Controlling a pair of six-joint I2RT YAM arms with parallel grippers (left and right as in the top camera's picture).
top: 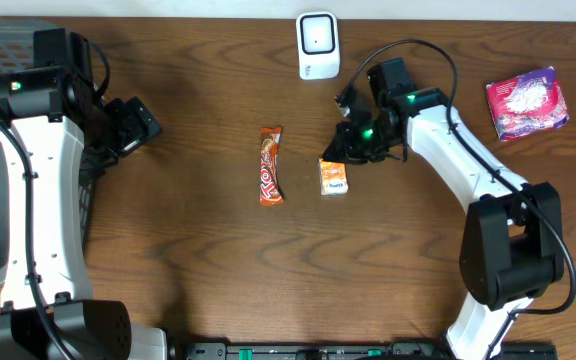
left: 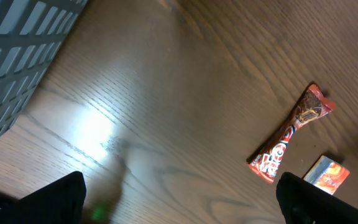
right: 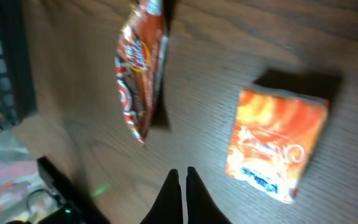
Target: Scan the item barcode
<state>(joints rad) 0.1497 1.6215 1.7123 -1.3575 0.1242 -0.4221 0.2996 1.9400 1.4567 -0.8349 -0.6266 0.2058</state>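
Right gripper (right: 180,182), closed and empty, hovers beside orange packet (right: 277,144); nothing yet lifted toward white scanner (top: 318,45).

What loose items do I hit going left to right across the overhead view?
candy bar → orange box → pink packet. The scanner is left out because it overlaps the box's span.
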